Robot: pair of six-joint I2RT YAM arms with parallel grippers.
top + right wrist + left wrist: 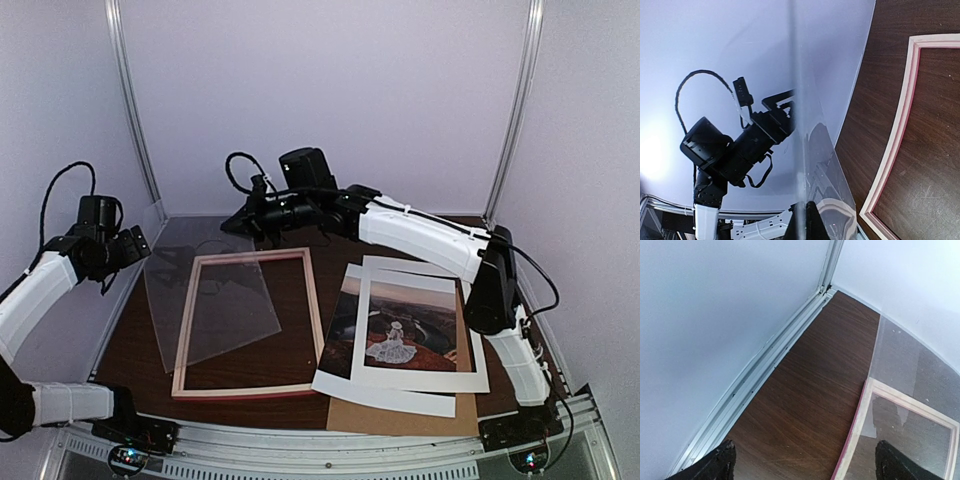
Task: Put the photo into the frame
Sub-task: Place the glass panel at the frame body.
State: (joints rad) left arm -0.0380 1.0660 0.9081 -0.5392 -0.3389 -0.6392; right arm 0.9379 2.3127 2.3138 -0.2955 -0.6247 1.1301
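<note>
No text, label, brand, number or sign can be read in any view. The photo (405, 322), at 4 o'clock on the table (130, 335), is image only. The white tag (743, 111) on the left arm's cable is too small to read.

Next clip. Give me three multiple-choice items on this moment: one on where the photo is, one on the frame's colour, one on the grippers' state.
1. Where is the photo relative to the frame?
A. Inside it
B. To its right, under the white mat
C. To its left

2. The frame's moulding is:
A. Black
B. Pink
C. Green

3. The left gripper and right gripper are:
A. Both open
B. Left open, right shut on the clear sheet
C. Both shut on the frame

Answers: 1 B, the print lies beside the frame with the mat on top. 2 B, the right wrist view shows pink edges. 3 B, the left fingers stand wide apart on nothing, and the sheet runs edge-on into the right gripper.
</note>
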